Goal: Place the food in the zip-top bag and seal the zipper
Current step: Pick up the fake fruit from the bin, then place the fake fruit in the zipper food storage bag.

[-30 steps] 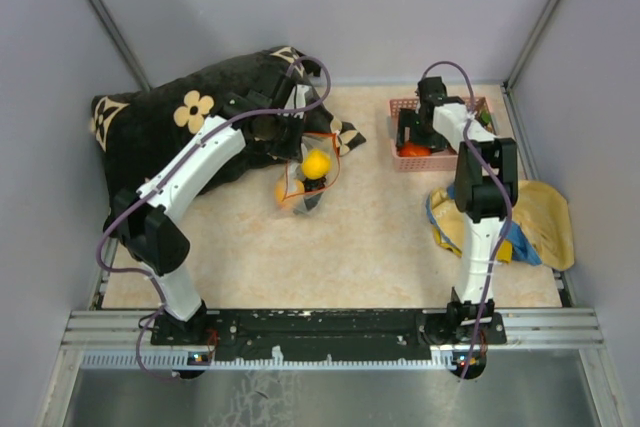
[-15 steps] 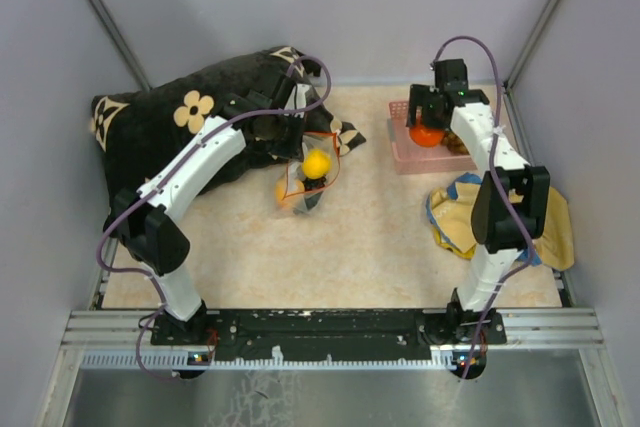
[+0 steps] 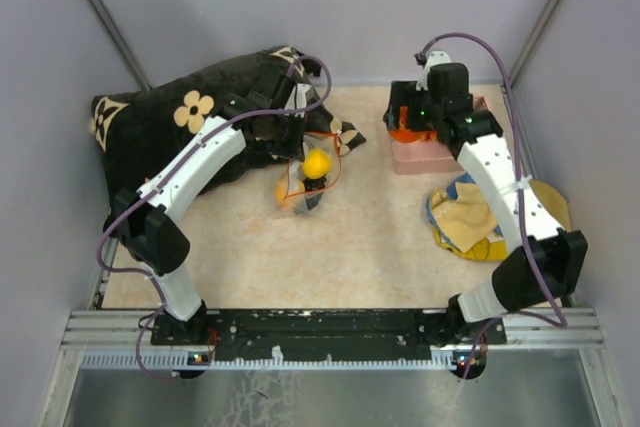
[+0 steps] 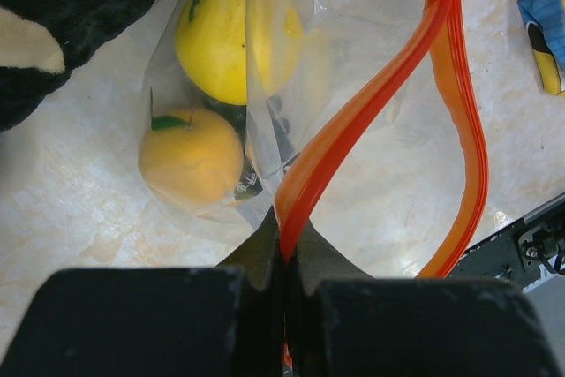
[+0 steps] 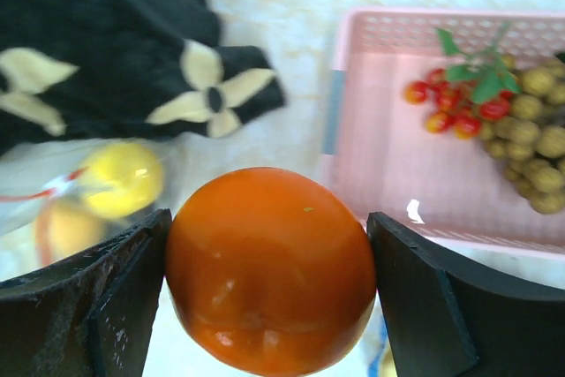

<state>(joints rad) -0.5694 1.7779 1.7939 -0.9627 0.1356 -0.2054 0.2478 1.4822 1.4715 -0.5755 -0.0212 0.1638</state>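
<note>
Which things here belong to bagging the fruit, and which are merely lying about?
Job:
- bag, zipper pinched by left hand
- yellow fruit, orange fruit, both bagged
- red-orange fruit in right hand
- tan bunch in basket

Lying about:
- black cloth
- yellow-and-blue cloth

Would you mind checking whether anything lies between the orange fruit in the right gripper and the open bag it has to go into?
Nothing visible blocks the way. The right gripper holds the red-orange fruit by the pink basket; bare table lies between it and the zip-top bag, whose zipper the left gripper pinches.
</note>
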